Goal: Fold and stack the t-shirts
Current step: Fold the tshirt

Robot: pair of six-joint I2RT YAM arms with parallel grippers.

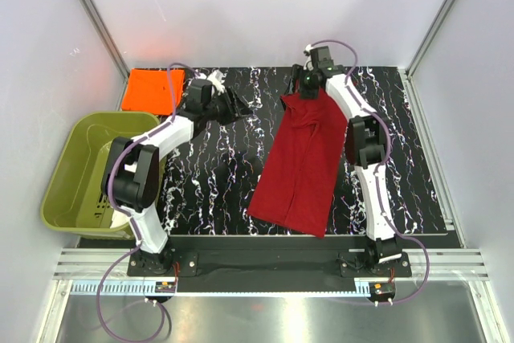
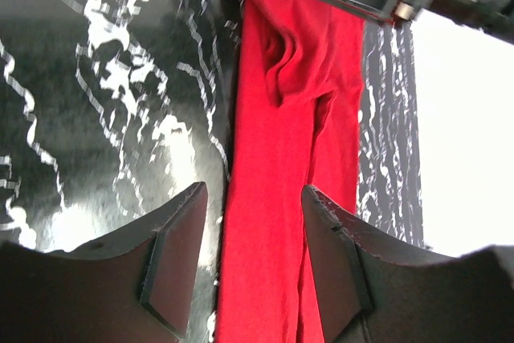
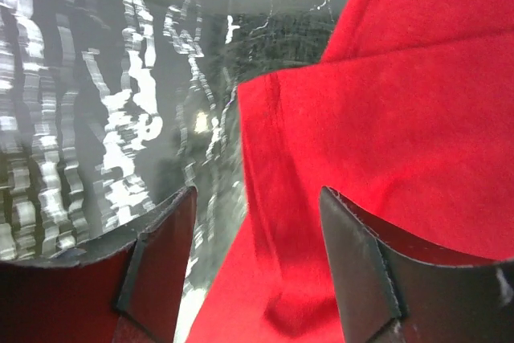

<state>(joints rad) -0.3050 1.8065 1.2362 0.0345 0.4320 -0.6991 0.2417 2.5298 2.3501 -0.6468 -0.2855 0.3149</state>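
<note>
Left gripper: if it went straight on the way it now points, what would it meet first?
Probably the dark red t-shirt, lying on the table ahead of the left gripper; nothing stands between, though depth is unclear.

Matt red cloth t-shirt [image 1: 299,165], glossy black marbled tabletop [image 1: 215,168], smooth plastic tub [image 1: 71,162]

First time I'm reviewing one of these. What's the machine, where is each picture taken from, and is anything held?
Two robot arms stand at the near edge of a black marbled table. One picture looks down from above; the other two come from cameras on the wrists, dark fingers showing. A red t-shirt lies on the table, a folded orange t-shirt at its far left corner, a green tub beside the left edge. Both the left gripper and the right gripper are open, holding nothing.
</note>
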